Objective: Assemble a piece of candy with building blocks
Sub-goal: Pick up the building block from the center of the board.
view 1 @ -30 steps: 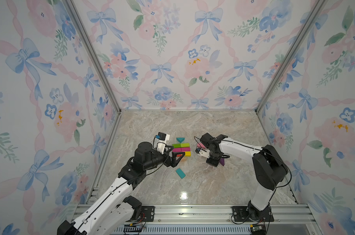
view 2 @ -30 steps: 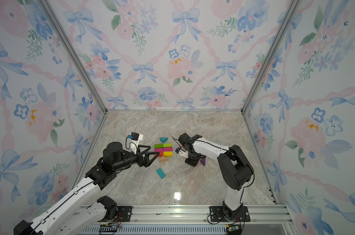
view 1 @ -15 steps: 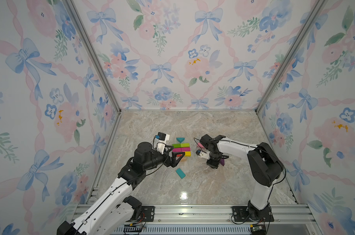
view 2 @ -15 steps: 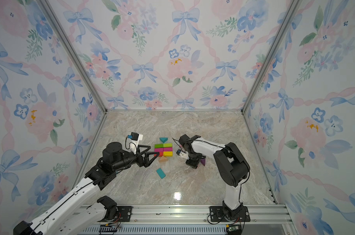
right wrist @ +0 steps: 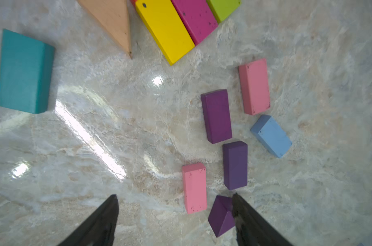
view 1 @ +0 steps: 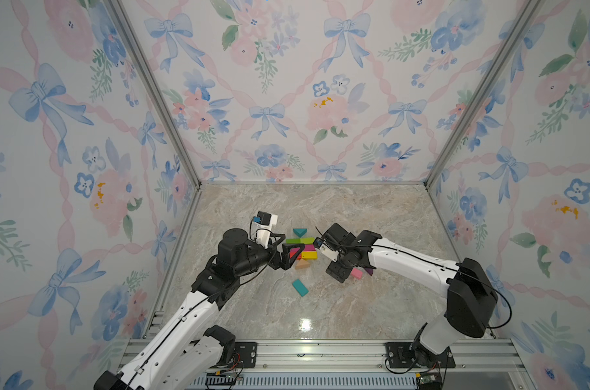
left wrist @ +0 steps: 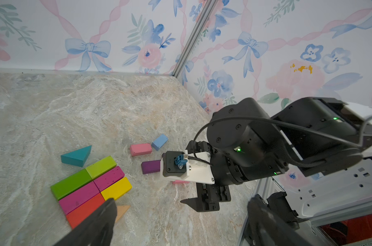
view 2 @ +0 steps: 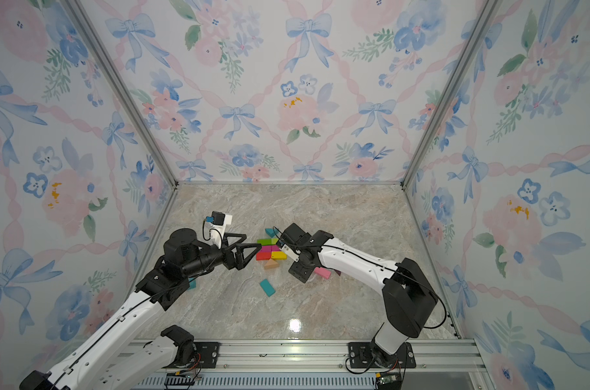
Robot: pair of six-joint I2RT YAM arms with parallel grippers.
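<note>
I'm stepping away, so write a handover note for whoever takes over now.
Left gripper: open, empty, at the slab of green, magenta, yellow and red matte bars.
Right gripper: open, empty, near loose pink blocks, purple blocks and a light blue block; purple wedge by one finger.
Done: slab; teal wedge and tan wedge at opposite sides.
To do: probably the loose blocks and teal rectangular block.

Bright, even light; glare streaks on marble floor [right wrist: 89, 132]; wrist-view edges warped.
</note>
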